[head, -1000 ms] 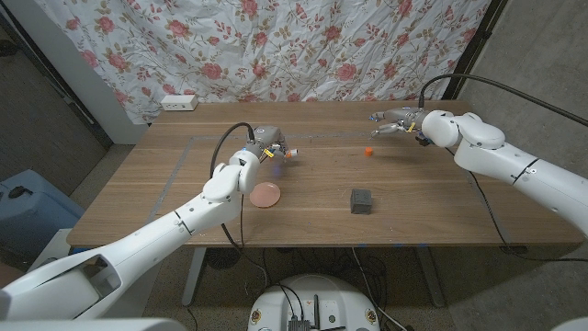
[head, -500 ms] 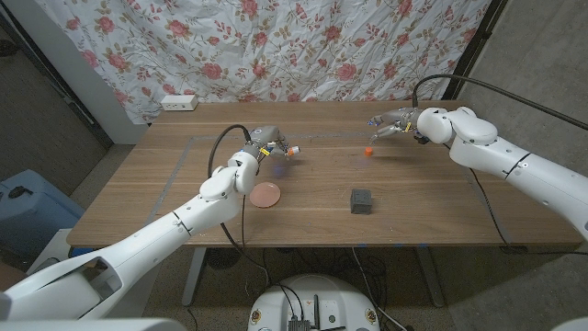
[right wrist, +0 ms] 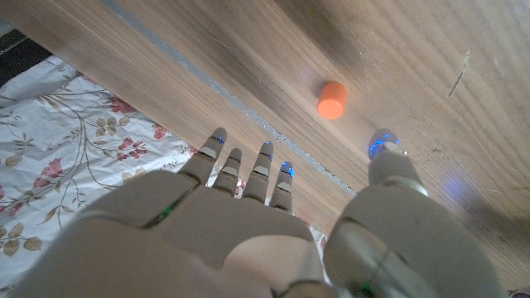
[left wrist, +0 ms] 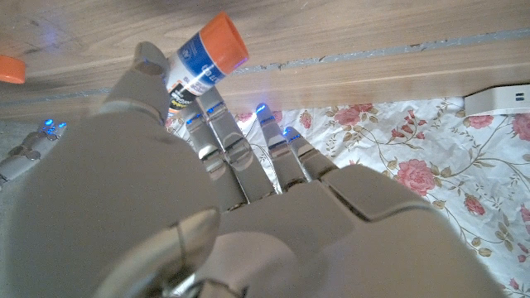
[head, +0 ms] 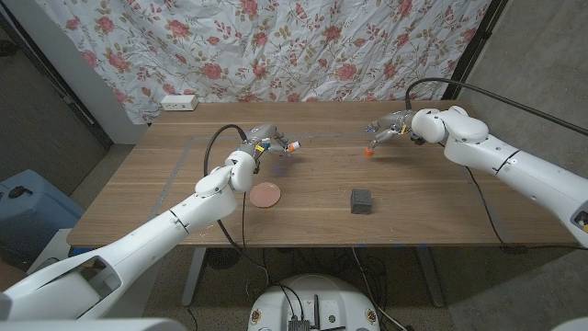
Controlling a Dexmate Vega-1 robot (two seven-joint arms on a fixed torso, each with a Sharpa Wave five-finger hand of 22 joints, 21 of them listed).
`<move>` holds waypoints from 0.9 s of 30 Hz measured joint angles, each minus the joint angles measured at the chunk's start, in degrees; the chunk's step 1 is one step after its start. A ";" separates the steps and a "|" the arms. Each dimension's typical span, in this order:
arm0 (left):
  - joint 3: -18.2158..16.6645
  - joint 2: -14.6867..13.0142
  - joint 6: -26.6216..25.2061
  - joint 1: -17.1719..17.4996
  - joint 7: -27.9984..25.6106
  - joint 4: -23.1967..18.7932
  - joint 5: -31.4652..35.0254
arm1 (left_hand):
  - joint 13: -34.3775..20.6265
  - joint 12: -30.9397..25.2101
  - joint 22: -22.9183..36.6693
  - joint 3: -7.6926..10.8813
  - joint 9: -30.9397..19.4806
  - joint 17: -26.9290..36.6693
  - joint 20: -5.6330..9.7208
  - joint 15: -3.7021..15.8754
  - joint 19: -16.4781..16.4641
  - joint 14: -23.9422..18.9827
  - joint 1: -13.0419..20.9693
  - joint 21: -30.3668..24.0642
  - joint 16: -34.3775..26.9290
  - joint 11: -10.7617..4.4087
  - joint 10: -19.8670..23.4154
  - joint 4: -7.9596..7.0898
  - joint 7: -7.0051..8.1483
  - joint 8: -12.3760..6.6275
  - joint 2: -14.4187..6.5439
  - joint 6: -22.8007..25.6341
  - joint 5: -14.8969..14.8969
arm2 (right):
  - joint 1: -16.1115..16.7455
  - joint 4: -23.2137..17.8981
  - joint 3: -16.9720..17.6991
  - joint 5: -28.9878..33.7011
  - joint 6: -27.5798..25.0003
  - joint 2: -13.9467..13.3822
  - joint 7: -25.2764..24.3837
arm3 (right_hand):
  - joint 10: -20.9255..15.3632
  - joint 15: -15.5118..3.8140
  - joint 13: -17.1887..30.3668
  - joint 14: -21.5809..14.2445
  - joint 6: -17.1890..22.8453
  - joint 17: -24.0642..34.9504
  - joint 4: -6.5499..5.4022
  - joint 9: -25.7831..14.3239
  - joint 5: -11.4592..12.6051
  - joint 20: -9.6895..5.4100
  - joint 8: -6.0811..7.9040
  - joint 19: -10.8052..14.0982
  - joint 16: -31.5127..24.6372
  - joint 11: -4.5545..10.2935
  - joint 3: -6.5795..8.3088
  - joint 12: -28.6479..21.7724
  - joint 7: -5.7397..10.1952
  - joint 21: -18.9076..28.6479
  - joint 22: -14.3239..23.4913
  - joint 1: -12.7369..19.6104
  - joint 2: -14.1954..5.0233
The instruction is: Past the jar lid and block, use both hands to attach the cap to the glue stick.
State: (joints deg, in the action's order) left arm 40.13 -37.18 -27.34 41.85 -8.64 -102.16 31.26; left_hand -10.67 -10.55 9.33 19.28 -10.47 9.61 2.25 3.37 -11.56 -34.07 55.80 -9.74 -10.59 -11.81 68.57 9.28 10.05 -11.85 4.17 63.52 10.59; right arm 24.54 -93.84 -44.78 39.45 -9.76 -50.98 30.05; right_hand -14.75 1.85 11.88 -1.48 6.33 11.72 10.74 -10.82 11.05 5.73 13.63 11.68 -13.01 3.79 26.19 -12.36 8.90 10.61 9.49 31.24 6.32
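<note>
While the left hand (left wrist: 190, 190) grips the glue stick (left wrist: 203, 66), the right hand (right wrist: 248, 223), seemingly empty-fingered and spread, hovers near the cap (right wrist: 332, 100).

glue stick (left wrist: 199, 64) label, print seemingly unreadable

The glue stick (left wrist: 201, 64) is white and blue with an orange end, and the left hand (left wrist: 190, 190) holds it tilted above the surface. The small orange cap (right wrist: 332, 99) lies alone on the wood, near the right hand's fingertips (right wrist: 381, 142).
</note>
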 measured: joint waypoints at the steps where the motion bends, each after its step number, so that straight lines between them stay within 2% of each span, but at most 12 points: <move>1: -0.06 0.02 0.00 0.00 0.00 0.07 0.00 | 0.00 0.02 0.00 0.00 0.00 0.00 0.00 0.00 0.00 0.00 -0.05 0.00 0.00 0.00 0.00 0.00 0.00 0.05 -0.05 0.00 0.00 | 0.00 0.00 0.00 0.26 0.15 0.00 0.19 | 0.00 0.19 0.00 -0.24 0.13 0.00 0.00 0.00 0.00 0.00 0.00 0.00 0.00 0.00 0.00 0.00 0.13 0.00 0.00 0.00 0.00; 2: -0.17 0.05 1.72 0.00 0.00 0.20 -3.82 | 0.00 0.03 0.00 0.00 0.00 0.00 0.00 0.00 0.00 0.00 -0.07 0.00 0.00 0.00 0.00 0.00 0.00 0.15 -0.06 0.00 -0.01 | -1.34 2.41 -1.31 0.51 0.25 1.50 0.40 | -0.09 0.10 0.00 -0.49 0.22 0.00 0.00 0.00 0.00 0.00 0.00 0.00 0.00 0.09 0.00 0.00 0.22 0.00 0.00 0.01 0.01; 3: -0.27 0.08 1.72 0.01 -2.02 0.34 -3.82 | 0.00 0.04 0.00 0.00 0.00 0.00 0.00 0.00 0.00 0.00 -0.07 0.00 0.00 0.00 0.00 0.00 0.01 0.16 -0.06 0.00 -0.01 | -1.34 2.41 -1.31 0.69 0.32 1.50 0.54 | -0.22 0.10 0.00 -0.49 0.23 0.00 0.17 0.00 0.00 0.00 0.00 0.00 0.00 0.22 0.17 0.00 0.22 0.00 0.00 0.01 0.01; 5: -0.41 0.14 1.72 0.01 -2.02 0.55 -3.82 | 0.00 0.20 0.00 0.00 0.00 0.00 0.00 -0.28 -0.01 0.28 -0.07 0.00 0.21 0.00 0.00 0.00 0.06 0.17 -0.06 0.06 -0.01 | -1.34 2.41 -1.31 1.06 0.46 1.50 0.75 | -0.31 0.10 0.00 -0.49 0.23 0.00 0.07 0.00 0.00 -0.21 0.00 0.21 -0.30 0.31 0.41 0.00 0.22 0.06 0.00 0.86 0.84; 9: -0.71 0.38 2.78 0.01 -3.06 1.13 -5.85 | 0.00 0.24 0.00 0.00 0.00 0.00 -0.20 -0.30 0.19 0.30 -0.08 0.00 0.21 0.00 0.00 0.00 0.06 0.38 -0.05 0.06 -0.01 | -2.02 3.44 -2.08 1.75 0.65 2.23 1.07 | -0.61 0.10 0.00 -0.49 0.94 0.01 0.00 0.01 0.00 -0.41 0.39 0.40 -0.46 0.00 0.48 -0.36 0.32 0.22 -0.01 1.36 0.30; 13: -0.90 0.58 4.15 0.01 -4.32 1.62 -8.10 | -0.01 0.35 0.00 0.00 0.00 0.00 -0.20 -0.29 0.19 0.30 -0.08 0.00 0.21 0.00 0.00 0.01 0.06 0.34 -0.05 0.06 -0.01 | -2.50 4.31 -2.75 2.32 0.73 2.79 1.14 | -1.23 -0.11 -0.01 -1.33 1.29 0.01 -0.16 0.01 0.00 -0.20 0.45 0.60 -0.46 0.21 0.65 -0.44 0.62 0.22 -0.01 2.42 0.29; 15: -0.96 0.65 4.15 0.01 -4.32 1.88 -8.10 | -0.03 0.34 0.01 0.00 0.00 0.00 -0.20 -0.29 0.19 0.29 -0.08 -0.01 0.21 0.00 0.00 0.01 0.06 0.33 -0.05 0.06 -0.02 | -2.50 4.31 -2.75 2.53 0.74 2.79 1.15 | -1.83 -0.30 -0.01 -1.52 1.76 0.01 -0.16 0.01 0.00 -0.62 0.75 1.02 -0.46 0.41 0.65 -0.44 0.32 0.22 -0.01 2.72 0.02; 17: -0.99 0.71 4.15 0.01 -4.32 2.04 -8.10 | -0.06 0.13 0.01 -0.01 0.00 0.00 -0.20 -0.30 0.19 0.29 -0.08 -0.01 0.21 0.00 0.00 0.01 0.06 0.33 -0.05 0.06 -0.02 | -2.50 4.31 -2.75 2.92 0.75 2.79 1.15 | -2.04 -0.61 -0.01 -1.83 2.17 0.01 -0.16 0.01 0.00 -0.62 0.94 1.02 -0.46 0.61 0.64 -0.44 0.73 0.22 -0.01 3.46 0.75; 21: -1.02 0.77 5.35 -0.01 -5.58 2.18 -10.14 | -0.09 0.12 0.01 -0.08 0.00 -0.29 -0.20 -0.30 0.19 0.29 -0.09 -0.01 0.21 0.00 0.00 0.08 0.06 0.33 -0.04 0.06 -0.02 | -2.67 5.13 -3.40 3.36 0.75 3.33 1.13 | -3.10 -0.91 -0.01 -2.53 3.09 0.01 -0.39 0.01 0.00 -0.61 1.20 1.43 -0.96 0.86 0.87 -0.77 1.03 0.22 -0.01 4.23 0.00; 23: -1.03 0.78 5.48 0.00 -5.86 2.19 -10.58 | -0.10 0.12 0.01 -0.08 0.00 -0.29 -0.20 -0.29 0.18 0.29 -0.09 -0.01 0.21 0.00 0.00 0.09 0.06 0.33 -0.04 0.06 -0.03 | -2.68 5.31 -3.61 3.74 0.70 3.44 1.00 | -3.30 -1.03 -0.01 -2.64 3.31 0.01 -0.39 0.01 0.00 -0.83 1.21 1.64 -1.02 1.06 0.87 -0.85 1.25 0.22 -0.01 4.82 0.60; 27: -1.06 0.80 5.68 0.01 -6.40 2.20 -11.27 | -0.12 0.12 0.01 -0.15 0.00 -0.29 -0.20 -0.30 0.18 0.29 -0.09 -0.01 0.21 0.00 0.00 0.16 0.05 0.34 -0.04 0.05 -0.03 | -2.65 5.52 -3.88 4.20 0.53 3.59 0.69 | -4.30 -1.24 -0.01 -3.26 3.92 0.01 -0.39 0.01 0.00 -1.02 1.44 1.83 -1.12 1.24 0.87 -0.85 1.86 0.22 -0.01 4.85 0.59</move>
State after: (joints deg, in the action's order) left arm 39.07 -36.39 -21.66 41.86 -15.04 -99.96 19.99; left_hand -10.79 -10.43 9.34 19.13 -10.47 9.33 2.05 3.08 -11.38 -33.78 55.71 -9.75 -10.38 -11.81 68.57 9.43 10.10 -11.51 4.13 63.57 10.56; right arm 21.89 -88.32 -48.66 43.65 -9.23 -47.39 30.73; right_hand -19.06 0.60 11.86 -4.74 10.25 11.73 10.35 -10.80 11.05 4.71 15.07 13.51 -14.13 5.02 27.06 -13.21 10.77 10.84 9.47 36.09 6.91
